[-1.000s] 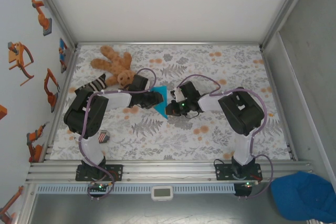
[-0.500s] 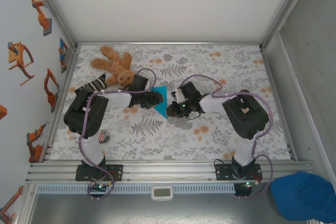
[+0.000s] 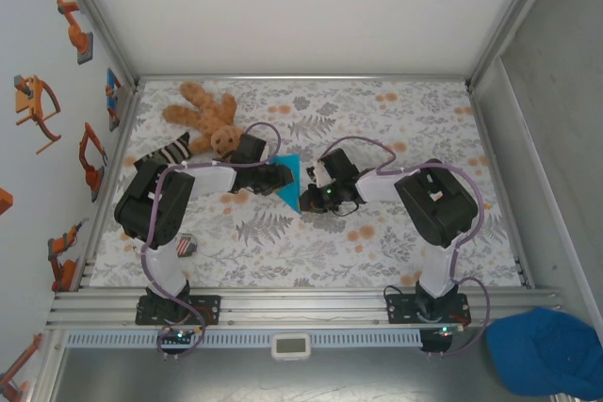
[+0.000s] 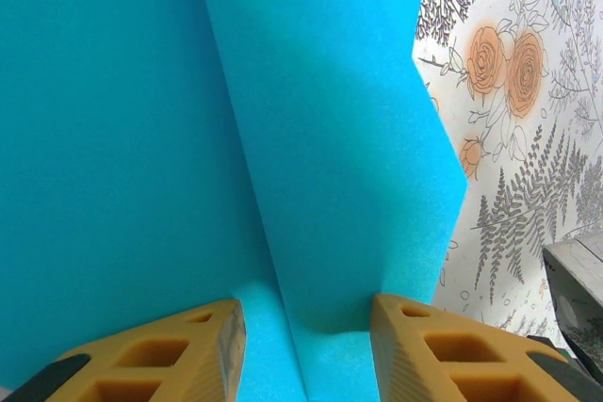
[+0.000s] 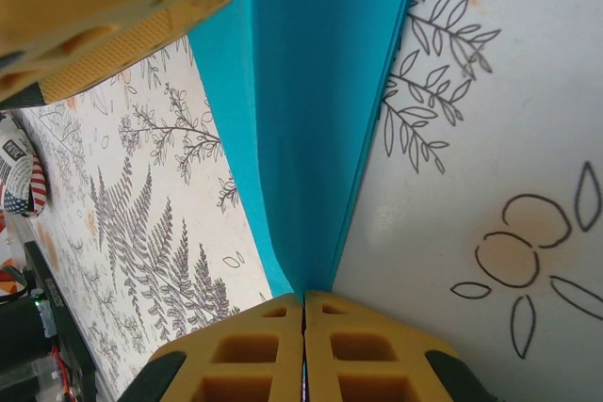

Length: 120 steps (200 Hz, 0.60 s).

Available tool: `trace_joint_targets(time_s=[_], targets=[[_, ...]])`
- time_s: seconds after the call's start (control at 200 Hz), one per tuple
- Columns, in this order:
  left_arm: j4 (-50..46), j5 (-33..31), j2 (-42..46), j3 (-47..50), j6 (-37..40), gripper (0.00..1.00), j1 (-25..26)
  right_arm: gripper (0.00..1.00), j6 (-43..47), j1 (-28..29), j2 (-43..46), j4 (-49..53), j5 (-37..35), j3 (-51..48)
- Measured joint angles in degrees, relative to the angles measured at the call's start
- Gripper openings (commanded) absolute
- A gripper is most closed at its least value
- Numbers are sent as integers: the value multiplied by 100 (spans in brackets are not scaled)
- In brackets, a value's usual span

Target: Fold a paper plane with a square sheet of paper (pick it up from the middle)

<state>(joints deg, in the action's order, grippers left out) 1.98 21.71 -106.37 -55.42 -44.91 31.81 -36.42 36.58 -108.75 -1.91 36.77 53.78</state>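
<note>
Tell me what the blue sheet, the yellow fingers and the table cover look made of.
Blue sheet: thin matte paper, holding sharp creases.
Left gripper fingers: likely moulded plastic or rubber, matte, with hollow cells.
Table cover: probably printed cloth or vinyl, flat floral pattern; can't tell which.

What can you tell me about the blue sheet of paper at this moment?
The sheet of paper is thin, matte, plain cyan-blue, and folded into layers with a straight raised crease. It sits mid-table on the floral cloth. The left tool has its fingers apart on either side of that crease. The right tool is shut on the paper's narrow end, which tapers into its closed fingers.
</note>
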Motion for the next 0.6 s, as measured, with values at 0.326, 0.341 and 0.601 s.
trace_joint_targets(time_s=[0.326,0.341,0.601], targets=[[-251,-22,-66,-160,0,41,4,22,-9,31,260,85,-181,-22],[-271,-24,-68,-173,0,41,4,22,-9,31,308,101,-219,-35],[-564,-22,-138,-348,2,42,4,23,-31,31,699,107,-651,-57]])
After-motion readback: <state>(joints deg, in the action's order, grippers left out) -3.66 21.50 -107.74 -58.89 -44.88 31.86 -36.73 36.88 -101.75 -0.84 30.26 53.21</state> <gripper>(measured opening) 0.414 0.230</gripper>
